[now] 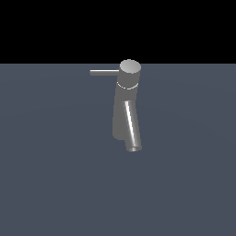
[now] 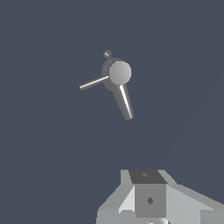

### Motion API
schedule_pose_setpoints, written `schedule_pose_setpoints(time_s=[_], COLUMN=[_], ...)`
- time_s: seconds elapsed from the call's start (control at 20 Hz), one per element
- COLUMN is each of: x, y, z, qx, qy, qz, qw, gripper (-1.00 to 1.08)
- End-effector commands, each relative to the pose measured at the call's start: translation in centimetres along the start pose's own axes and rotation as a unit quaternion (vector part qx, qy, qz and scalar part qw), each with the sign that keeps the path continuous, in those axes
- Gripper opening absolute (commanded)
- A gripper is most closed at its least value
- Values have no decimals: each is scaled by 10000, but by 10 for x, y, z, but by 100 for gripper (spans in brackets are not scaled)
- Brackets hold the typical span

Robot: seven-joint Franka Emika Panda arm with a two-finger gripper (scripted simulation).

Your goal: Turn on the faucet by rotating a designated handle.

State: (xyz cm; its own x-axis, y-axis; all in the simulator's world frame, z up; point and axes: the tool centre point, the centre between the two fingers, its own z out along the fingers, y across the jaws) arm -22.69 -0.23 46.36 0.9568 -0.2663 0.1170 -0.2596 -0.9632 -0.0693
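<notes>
Both pictures are dim and flat, with a dull blue-grey ground and no shadows on it. In the exterior view the top part is pure black. The faucet (image 1: 125, 108) shows bright white streaks along its spout and on its round cap, and the handle (image 1: 104, 72) shines pale too. Edges look a bit jagged but nothing is blurry or bent.

Grey metal faucet (image 1: 123, 110) stands upright, spout slanting down; its thin handle (image 1: 104, 72) juts toward the exterior view's left
</notes>
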Motion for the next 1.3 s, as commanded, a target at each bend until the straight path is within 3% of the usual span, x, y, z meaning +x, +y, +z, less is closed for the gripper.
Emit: schedule_pose_setpoints(time_s=[0.0, 0.3, 0.6, 0.9, 1.25], x=[2, 12, 24, 39, 59], y=[-6, -22, -37, -51, -65], z=[12, 43, 71, 96, 122], qx=[101, 363, 604, 828, 1074], qy=[71, 263, 442, 609, 793], qz=[309, 1111, 1846, 2522, 3257], qw=[9994, 9928, 9799, 9622, 9360], gripper=[-100, -100, -100, -100, -100])
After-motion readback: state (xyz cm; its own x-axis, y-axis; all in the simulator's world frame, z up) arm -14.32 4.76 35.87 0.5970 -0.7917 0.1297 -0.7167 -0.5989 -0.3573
